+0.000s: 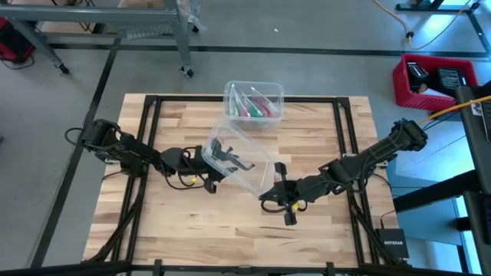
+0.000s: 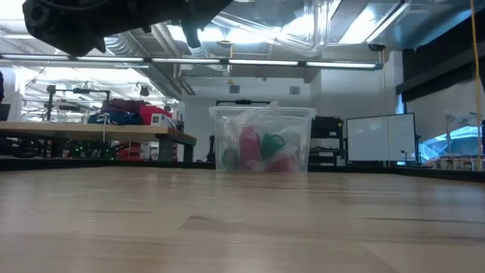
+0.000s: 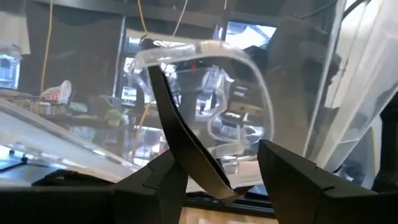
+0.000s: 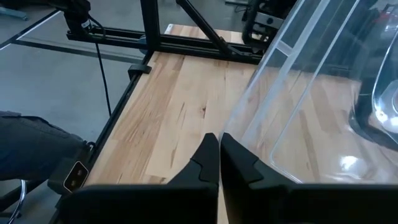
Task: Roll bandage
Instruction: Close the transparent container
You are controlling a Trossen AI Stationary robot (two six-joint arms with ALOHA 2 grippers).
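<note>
1. A clear, thin-walled plastic tub [image 1: 255,100] holds the green bandage [image 2: 271,143].
2. Nearer the arms than the tub, left fingers [image 1: 232,158] spread inside a lifted clear box [image 1: 244,178]; right fingers [image 1: 278,175] pinch its edge.
3. Pale wood-plank surface [image 1: 230,230]; workshop beyond.

High cam overhead, low cam table-level; both share tub [image 1: 254,101].

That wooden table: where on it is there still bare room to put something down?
The table's near half, below both arms, is bare wood, and so are the strips along its left and right edges. The middle is crowded: the left hand and right hand meet at a clear box, and a clear tub sits at the far edge.
</note>
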